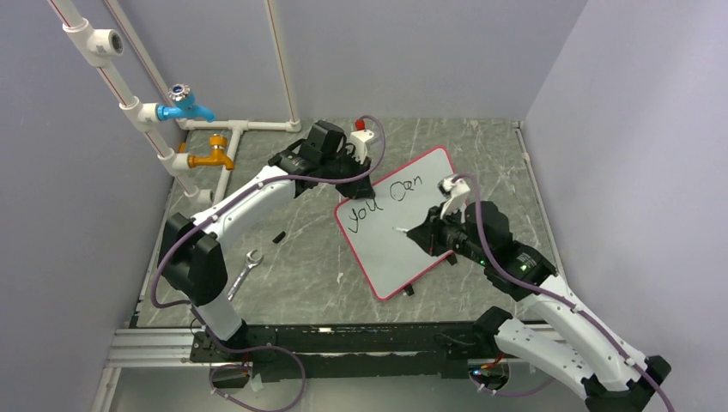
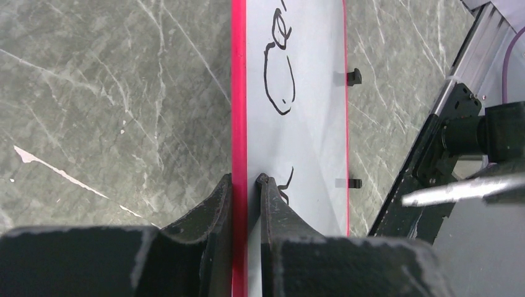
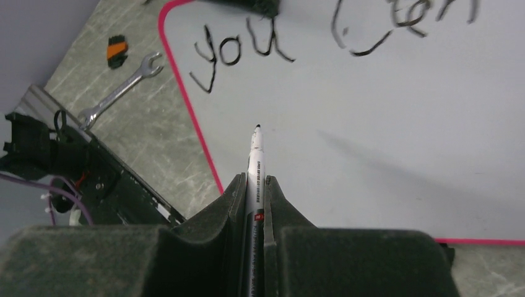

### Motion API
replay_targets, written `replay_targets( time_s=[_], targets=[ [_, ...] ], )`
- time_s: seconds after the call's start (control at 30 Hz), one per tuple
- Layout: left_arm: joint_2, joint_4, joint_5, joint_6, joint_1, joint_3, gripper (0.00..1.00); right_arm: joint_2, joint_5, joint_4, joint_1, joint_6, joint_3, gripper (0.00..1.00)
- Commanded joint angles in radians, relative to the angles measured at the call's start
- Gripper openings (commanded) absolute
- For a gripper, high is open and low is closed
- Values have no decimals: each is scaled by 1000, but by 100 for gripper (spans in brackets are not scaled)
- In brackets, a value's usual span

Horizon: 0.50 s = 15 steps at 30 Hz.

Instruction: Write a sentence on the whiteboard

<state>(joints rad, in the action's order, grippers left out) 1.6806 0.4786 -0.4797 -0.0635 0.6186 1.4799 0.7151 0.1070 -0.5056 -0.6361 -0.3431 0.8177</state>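
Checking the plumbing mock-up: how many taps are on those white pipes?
2. A blue tap sits higher on the pipes at the back left; an orange tap sits lower, just in front of it. No others show.

A wrench (image 1: 243,273) is lying near left on the surface (image 1: 296,279); a blue tap (image 1: 183,107) and an orange tap (image 1: 215,157) are sticking from pipes (image 1: 120,81) far left.
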Motion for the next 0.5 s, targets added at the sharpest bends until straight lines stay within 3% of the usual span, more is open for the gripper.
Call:
replay_targets(
  time_s=[0.0,0.17,0.47],
  targets=[
    [-35,-68,193,27,-27,-8,0,30,-96,101,-141,8,-18,0],
    [-36,-68,190,29,-29,-15,0,83,-218,177,-265,16,-50,0],
    [-29,-64,182,43,-31,-13,0,155,-305,257,-356,10,-77,0]
  ],
)
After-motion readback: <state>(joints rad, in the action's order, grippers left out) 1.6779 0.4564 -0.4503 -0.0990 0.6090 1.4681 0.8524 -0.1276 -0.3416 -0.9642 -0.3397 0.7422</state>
